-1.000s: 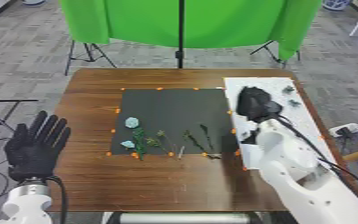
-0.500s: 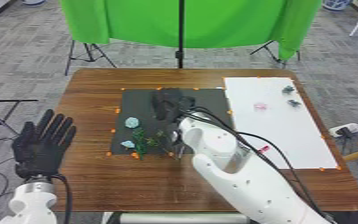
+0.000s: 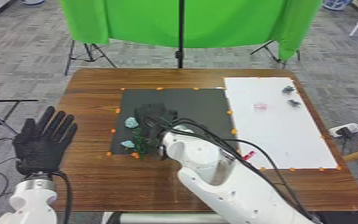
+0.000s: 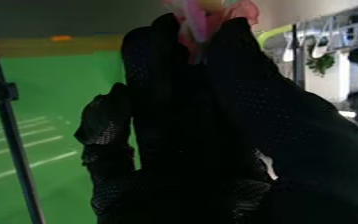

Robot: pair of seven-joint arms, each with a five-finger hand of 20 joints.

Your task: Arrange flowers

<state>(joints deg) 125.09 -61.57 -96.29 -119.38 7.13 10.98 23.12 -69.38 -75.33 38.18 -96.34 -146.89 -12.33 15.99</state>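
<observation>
In the head view my right hand is low over the black mat, close beside the upper light-blue flower. A second light-blue flower lies nearer, with green sprigs next to it. The hand and arm cover the mat's middle. In the right wrist view, the right hand pinches a pink flower at its fingertips. On the white board lie a pale pink flower and two small dark-green pieces. My left hand is open, fingers straight, at the table's left edge.
A red-pink tag is attached to the right forearm. Small orange markers line the mat and board. The brown table surrounds both, with a green backdrop behind its far edge.
My right hand has swung left from the white board to over the black mat, then slightly nearer and left, uncovering the pale pink flower. The left hand has shifted a little right.
</observation>
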